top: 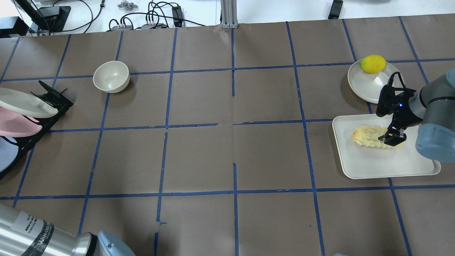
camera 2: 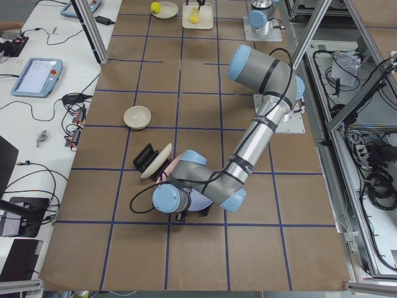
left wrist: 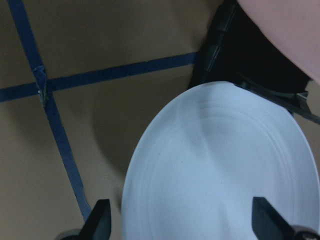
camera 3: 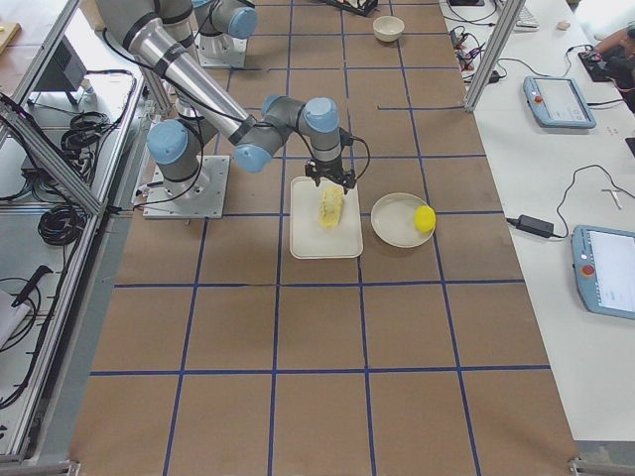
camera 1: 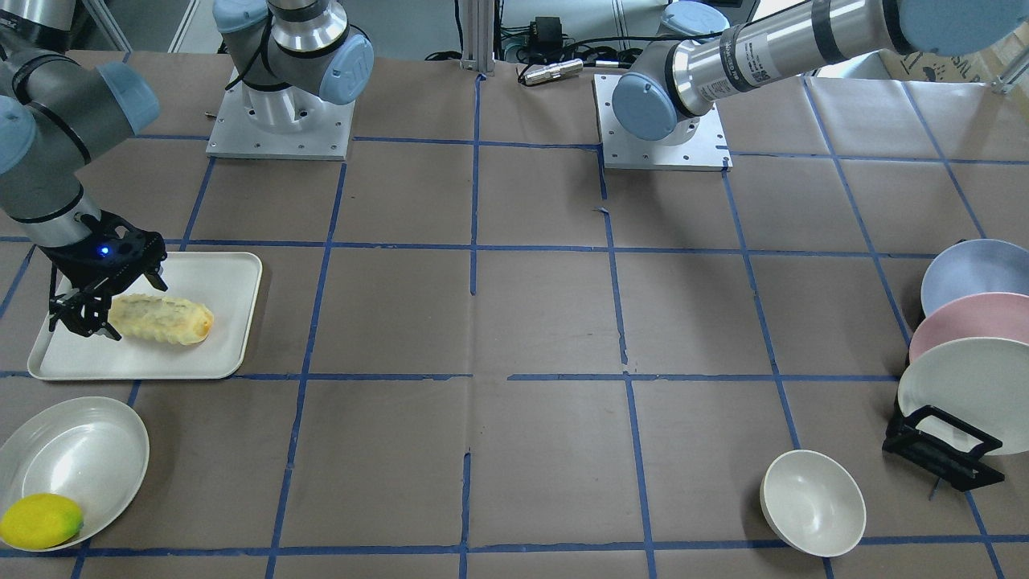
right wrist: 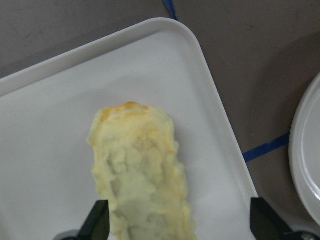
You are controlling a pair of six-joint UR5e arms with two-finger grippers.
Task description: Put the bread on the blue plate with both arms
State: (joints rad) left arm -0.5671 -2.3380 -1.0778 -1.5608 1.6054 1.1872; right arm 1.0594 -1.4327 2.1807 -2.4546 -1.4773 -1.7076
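The bread (camera 1: pixel 165 319), a pale yellow ridged loaf, lies on a white tray (camera 1: pixel 225 273) on the robot's right side; it also shows in the overhead view (top: pixel 369 137). My right gripper (camera 1: pixel 112 307) is open and low over one end of the bread (right wrist: pixel 142 175), with a finger on each side. The blue plate (camera 1: pixel 973 273) stands at the back of a black dish rack (camera 1: pixel 940 450). In the left wrist view my left gripper (left wrist: pixel 182 225) is open, with the blue plate (left wrist: pixel 220 170) close between its fingers.
A pink plate (camera 1: pixel 973 318) and a white plate (camera 1: pixel 965 386) stand in the rack in front of the blue one. A white bowl (camera 1: pixel 812 503) sits near the rack. A white plate (camera 1: pixel 80 458) with a yellow lemon (camera 1: pixel 40 521) lies beside the tray.
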